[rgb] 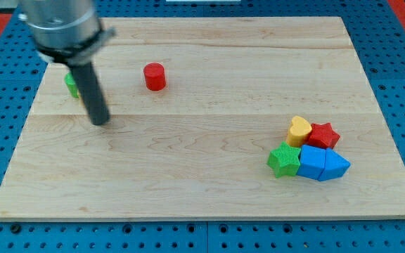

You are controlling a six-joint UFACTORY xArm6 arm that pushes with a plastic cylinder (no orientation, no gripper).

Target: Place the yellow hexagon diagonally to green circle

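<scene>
My tip [100, 121] rests on the wooden board [209, 190] at the view's left. Just above it, a green block [69, 83] peeks out from the left side of the rod, mostly hidden by it. A thin yellow sliver [80, 94] shows at the rod's edge right below the green block; its shape cannot be made out. The tip is below and slightly right of both.
A red cylinder [155, 76] stands right of the rod, near the top. At the lower right a cluster sits together: yellow heart [299, 131], red star [323, 135], green star [284, 161] and two blue blocks [312, 162] [335, 166].
</scene>
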